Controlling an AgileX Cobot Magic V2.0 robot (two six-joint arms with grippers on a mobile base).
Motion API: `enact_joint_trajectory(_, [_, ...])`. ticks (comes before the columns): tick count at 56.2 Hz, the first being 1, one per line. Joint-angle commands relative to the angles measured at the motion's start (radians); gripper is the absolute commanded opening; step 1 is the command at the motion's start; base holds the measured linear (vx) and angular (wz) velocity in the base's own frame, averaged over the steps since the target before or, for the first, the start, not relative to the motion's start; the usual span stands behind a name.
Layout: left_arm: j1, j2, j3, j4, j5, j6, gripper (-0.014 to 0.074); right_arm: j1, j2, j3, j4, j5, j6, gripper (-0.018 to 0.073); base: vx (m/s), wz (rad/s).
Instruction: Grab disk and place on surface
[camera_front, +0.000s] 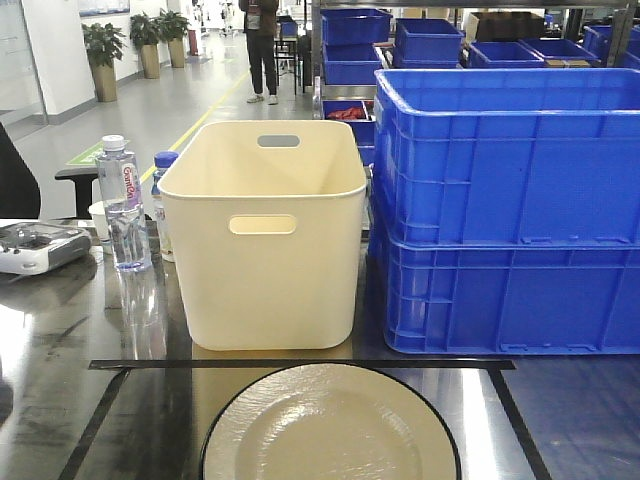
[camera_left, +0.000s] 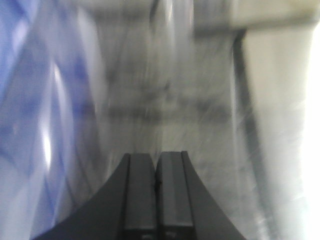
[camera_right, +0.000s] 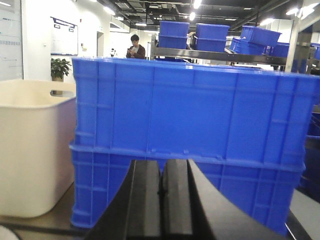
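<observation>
The disk (camera_front: 330, 430) is a cream plate with a black rim. It lies flat on the reflective steel surface (camera_front: 50, 350), inside the black tape rectangle (camera_front: 300, 364), at the near edge of the front view. Neither gripper shows in that view. In the blurred left wrist view, my left gripper (camera_left: 156, 157) is shut with nothing in it, well above the steel surface (camera_left: 165, 100). My right gripper (camera_right: 163, 165) is shut and empty, facing the blue crates; the disk's edge shows at the lower left of its view.
A cream plastic bin (camera_front: 265, 240) stands just behind the tape rectangle. Two stacked blue crates (camera_front: 510, 210) stand right of it. A water bottle (camera_front: 122, 205) and a grey controller (camera_front: 35, 245) are at the left. A person (camera_front: 260, 45) stands far back.
</observation>
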Motion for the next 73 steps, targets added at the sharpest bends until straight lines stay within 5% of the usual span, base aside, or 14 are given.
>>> enact_joint_trajectory(1, [0.005,-0.005,-0.043,-0.147,0.007,-0.005,-0.0008,-0.003,-0.072,0.038,0.029,0.017,0.006,-0.0009,0.0,0.0])
enact_joint_trajectory(19, [0.005,-0.005,-0.043,-0.147,0.007,-0.005,-0.0008,-0.003,-0.14,0.18,0.029,0.015,0.037,-0.0009,0.0,0.0])
enact_joint_trajectory(73, [0.005,-0.005,-0.043,-0.147,0.007,-0.005,-0.0008,-0.003,-0.14,0.181,0.028,0.018,0.037,-0.0009,0.0,0.0])
